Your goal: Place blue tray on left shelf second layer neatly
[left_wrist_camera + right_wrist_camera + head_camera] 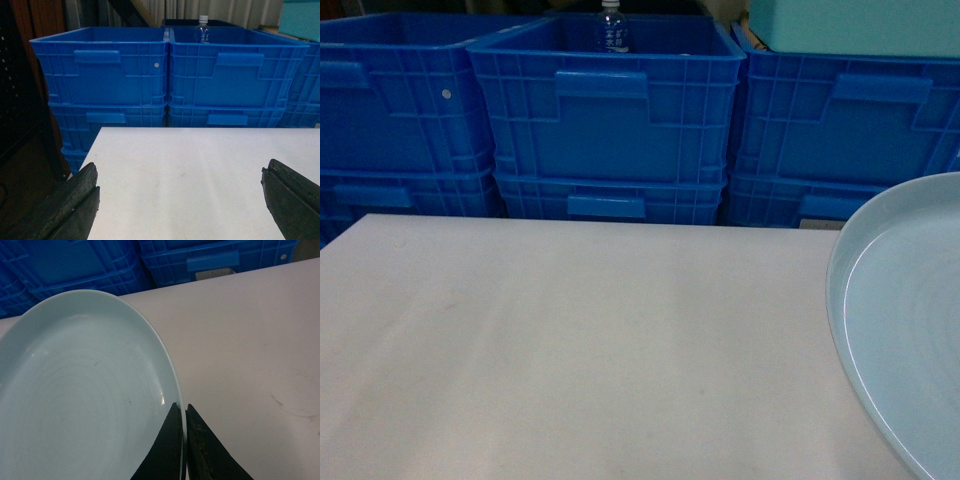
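The blue tray (910, 330) is a pale sky-blue round dish at the right edge of the head view, held above the white table (580, 340). The right wrist view shows the blue tray (85, 390) filling its left half, with my right gripper (184, 407) shut on its rim, one finger inside and one outside. My left gripper (180, 185) is open over the table's left part, its dark fingers (75, 200) far apart with nothing between them. The left shelf is at the left edge of the left wrist view.
Dark-blue ribbed crates (610, 110) stand stacked two high in a row behind the table's far edge. A small water bottle (612, 28) stands in the middle top crate. A teal box (860, 25) sits on the right crate. Dark furniture (20, 125) borders the table's left.
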Tool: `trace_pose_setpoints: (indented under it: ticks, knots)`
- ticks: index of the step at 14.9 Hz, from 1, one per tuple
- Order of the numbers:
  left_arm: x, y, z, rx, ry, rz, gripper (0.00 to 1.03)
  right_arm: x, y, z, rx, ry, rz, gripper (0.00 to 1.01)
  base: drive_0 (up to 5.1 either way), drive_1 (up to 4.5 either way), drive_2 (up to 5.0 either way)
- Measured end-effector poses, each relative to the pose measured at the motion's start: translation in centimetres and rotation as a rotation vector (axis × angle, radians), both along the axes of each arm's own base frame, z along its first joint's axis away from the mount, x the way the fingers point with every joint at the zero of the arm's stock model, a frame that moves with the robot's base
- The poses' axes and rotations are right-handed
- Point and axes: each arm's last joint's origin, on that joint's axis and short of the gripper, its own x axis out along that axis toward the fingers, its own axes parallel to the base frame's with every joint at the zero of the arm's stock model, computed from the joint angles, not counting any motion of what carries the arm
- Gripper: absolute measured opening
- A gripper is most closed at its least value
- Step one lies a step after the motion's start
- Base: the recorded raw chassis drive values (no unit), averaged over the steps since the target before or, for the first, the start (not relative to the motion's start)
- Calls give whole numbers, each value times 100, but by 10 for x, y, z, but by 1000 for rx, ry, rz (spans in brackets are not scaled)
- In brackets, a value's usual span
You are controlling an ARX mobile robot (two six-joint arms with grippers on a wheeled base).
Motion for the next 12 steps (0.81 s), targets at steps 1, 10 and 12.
trace_pose_setpoints:
  ticks: [1, 10, 12]
  knots:
    - [0, 0, 0, 0, 0, 0, 98, 0, 0, 0, 0, 0, 0, 2, 0, 0, 0]
    - [0, 0, 0, 0, 0, 3, 98, 0, 0, 0, 1, 0, 2, 2, 0, 0, 0]
    - [0, 0, 0, 0, 2, 3, 98, 0, 0, 0, 3, -5, 9, 2, 0, 0, 0]
